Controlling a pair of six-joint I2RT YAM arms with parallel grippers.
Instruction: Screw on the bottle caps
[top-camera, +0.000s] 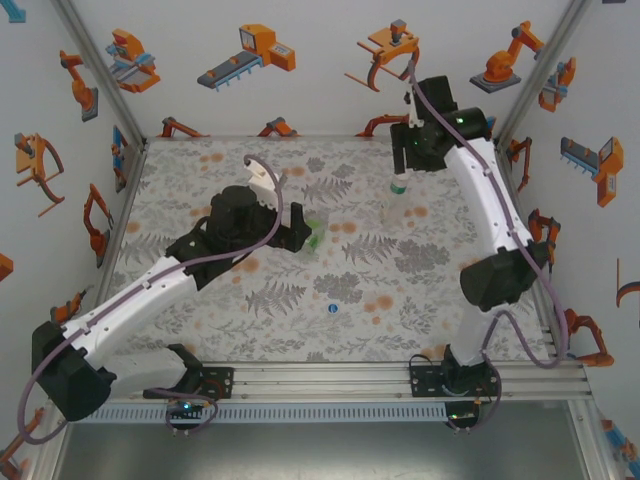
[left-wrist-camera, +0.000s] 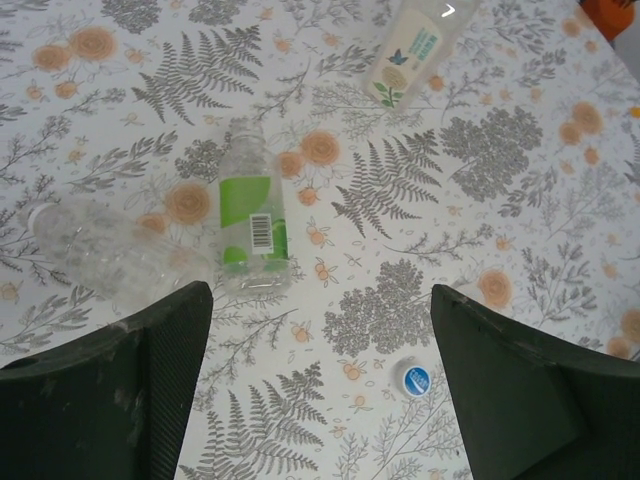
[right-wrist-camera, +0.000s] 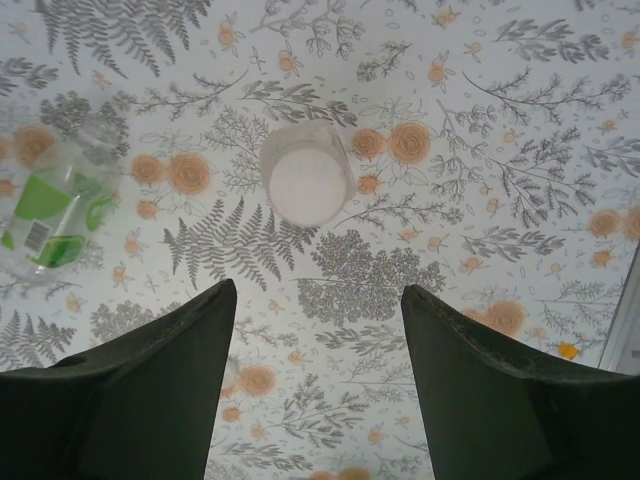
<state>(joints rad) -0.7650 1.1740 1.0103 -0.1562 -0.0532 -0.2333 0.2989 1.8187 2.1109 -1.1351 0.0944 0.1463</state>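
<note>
Right claw (right-wrist-camera: 318, 290) agape above upright bottle (right-wrist-camera: 307, 185).

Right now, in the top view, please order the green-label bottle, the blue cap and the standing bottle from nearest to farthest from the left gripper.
1. Green-label bottle, right beside the left gripper.
2. Blue cap, toward the mat's near edge.
3. Standing bottle, far right, under the right gripper.

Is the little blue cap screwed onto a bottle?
No, the blue cap lies by itself on the flowery mat, apart from the green-label bottle.
</note>
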